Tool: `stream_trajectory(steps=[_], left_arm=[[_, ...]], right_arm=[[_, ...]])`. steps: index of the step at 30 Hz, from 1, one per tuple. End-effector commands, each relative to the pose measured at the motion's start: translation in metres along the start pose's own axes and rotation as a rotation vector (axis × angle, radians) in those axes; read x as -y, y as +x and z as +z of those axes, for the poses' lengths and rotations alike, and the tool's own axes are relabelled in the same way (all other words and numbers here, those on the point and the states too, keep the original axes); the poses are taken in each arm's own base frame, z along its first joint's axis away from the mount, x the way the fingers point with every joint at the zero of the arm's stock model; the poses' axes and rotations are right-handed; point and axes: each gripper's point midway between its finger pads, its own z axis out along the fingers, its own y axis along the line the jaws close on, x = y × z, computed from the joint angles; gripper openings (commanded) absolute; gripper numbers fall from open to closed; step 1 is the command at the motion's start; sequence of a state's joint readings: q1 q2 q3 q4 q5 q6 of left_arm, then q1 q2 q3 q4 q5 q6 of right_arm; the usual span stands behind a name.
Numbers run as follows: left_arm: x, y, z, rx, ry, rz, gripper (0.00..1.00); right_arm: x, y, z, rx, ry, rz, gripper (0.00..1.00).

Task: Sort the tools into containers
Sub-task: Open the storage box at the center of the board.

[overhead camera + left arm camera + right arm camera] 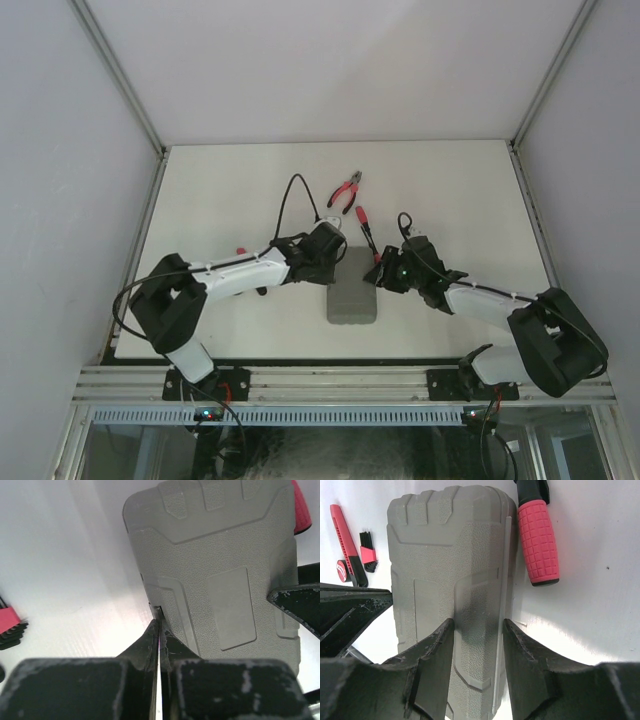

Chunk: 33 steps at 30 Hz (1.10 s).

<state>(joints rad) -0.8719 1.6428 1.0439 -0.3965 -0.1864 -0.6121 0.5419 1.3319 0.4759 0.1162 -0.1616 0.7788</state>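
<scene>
The grey tool case (352, 290) lies closed on the white table between my two grippers. My left gripper (159, 623) is shut, its tips meeting at the seam on the case's (215, 570) left edge, with nothing visible between them. My right gripper (478, 622) is open over the case (445, 545); one finger is above the lid and the other is at its right rim. The red-handled screwdriver (537, 545) lies just right of the case. Red-handled pliers (346, 190) lie farther back. A red-black driver (342, 535), hex keys (367, 552) and a round red disc (341, 570) lie left of the case.
Both arms reach inward from the near rail (340, 385), the left gripper (333, 260) and right gripper (384, 272) flanking the case's far end. White walls close in the table on three sides. A black cable (290, 200) loops above the left wrist.
</scene>
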Motion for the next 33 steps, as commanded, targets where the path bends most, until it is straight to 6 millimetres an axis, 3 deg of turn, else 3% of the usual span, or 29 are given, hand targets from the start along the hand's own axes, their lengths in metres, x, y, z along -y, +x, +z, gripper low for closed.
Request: stream_trajectory(steps=[1, 14, 33], left_arm=[[-0.018, -0.007, -0.008, -0.007, -0.173, 0.135, 0.01], [-0.032, -0.007, -0.009, -0.020, -0.275, 0.195, 0.00], [-0.060, 0.000, -0.016, -0.009, -0.383, 0.208, 0.00]], right_arm=[[0.041, 0.033, 0.001, -0.095, 0.159, 0.012, 0.40], [0.078, 0.046, 0.003, -0.144, 0.308, 0.020, 0.34], [0.091, 0.050, 0.006, -0.162, 0.345, 0.032, 0.32]])
